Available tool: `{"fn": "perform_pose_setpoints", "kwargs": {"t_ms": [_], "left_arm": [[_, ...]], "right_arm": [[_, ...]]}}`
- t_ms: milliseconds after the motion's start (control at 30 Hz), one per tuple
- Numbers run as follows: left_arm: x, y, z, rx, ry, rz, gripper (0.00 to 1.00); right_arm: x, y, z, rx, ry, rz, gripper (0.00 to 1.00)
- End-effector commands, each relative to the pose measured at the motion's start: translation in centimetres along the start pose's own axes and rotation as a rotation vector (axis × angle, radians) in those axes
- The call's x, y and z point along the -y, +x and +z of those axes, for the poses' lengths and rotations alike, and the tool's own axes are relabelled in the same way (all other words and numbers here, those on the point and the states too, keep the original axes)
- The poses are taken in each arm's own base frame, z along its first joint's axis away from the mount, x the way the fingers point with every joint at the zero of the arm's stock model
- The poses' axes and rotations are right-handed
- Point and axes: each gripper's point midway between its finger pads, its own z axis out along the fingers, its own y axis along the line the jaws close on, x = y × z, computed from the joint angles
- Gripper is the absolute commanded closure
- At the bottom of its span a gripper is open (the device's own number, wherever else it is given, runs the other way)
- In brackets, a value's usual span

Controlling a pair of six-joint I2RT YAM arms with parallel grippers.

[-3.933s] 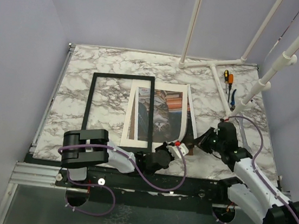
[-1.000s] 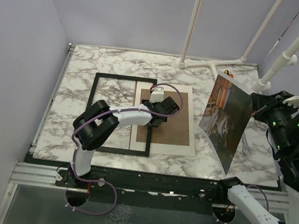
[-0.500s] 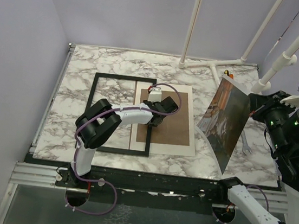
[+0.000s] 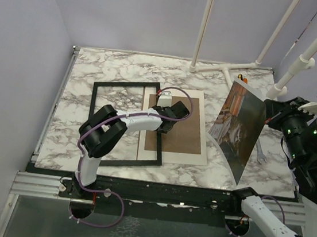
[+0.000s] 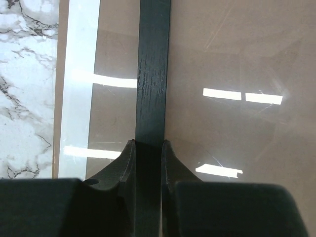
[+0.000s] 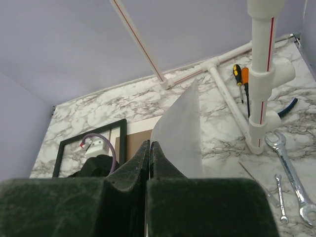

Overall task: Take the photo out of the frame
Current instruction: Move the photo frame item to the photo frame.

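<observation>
At left, thin black frame (image 4: 92,116) lying slightly askew on marble table (image 4: 78,68), right bar pinched between nearly closed fingers of left gripper (image 4: 161,128). Just right, under that bar, brown board (image 4: 182,136) flat on white mat (image 4: 197,158). Farther right, photo (image 4: 239,128) already out of the frame, held upright in the air by one edge in fully closed right gripper (image 4: 270,116). Likely hazards: thin bar slipping from so narrow a pinch, frame dragging the mat along, limp print bending or sliding free.
</observation>
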Motion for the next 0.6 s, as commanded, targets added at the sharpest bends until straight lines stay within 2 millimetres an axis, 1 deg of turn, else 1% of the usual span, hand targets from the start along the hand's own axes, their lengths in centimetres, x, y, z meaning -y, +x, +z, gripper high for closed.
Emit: {"fn": "perform_pose_setpoints", "kwargs": {"t_ms": [0,133,233,300,367,467,567], "left_arm": [[1.4,-4.0,-3.1,0.090,0.048,-0.049,1.00],[3.1,-4.7,-4.0,0.081,0.105,-0.067,1.00],[5.0,-5.1,-4.9,0.079,0.154,-0.087,1.00],[6.7,-5.3,-5.6,0.081,0.189,-0.105,1.00],[8.7,-5.2,-6.1,0.081,0.221,-0.116,1.00],[11.5,-4.3,-6.6,0.052,0.269,-0.158,1.00],[13.5,-3.4,-6.6,0.031,0.294,-0.182,1.00]], "right_arm": [[0.3,-0.3,-0.2,0.020,0.011,-0.004,0.99],[0.5,-0.3,-0.4,0.021,0.019,-0.006,0.99],[0.8,-0.3,-0.4,0.021,0.030,-0.007,0.99],[0.8,-0.3,-0.5,0.024,0.032,-0.006,1.00],[0.8,-0.4,-0.6,0.028,0.032,-0.005,1.00],[0.8,-0.8,-0.8,0.039,0.033,-0.006,0.99],[0.9,-1.1,-1.1,0.050,0.037,-0.008,1.00]]}}
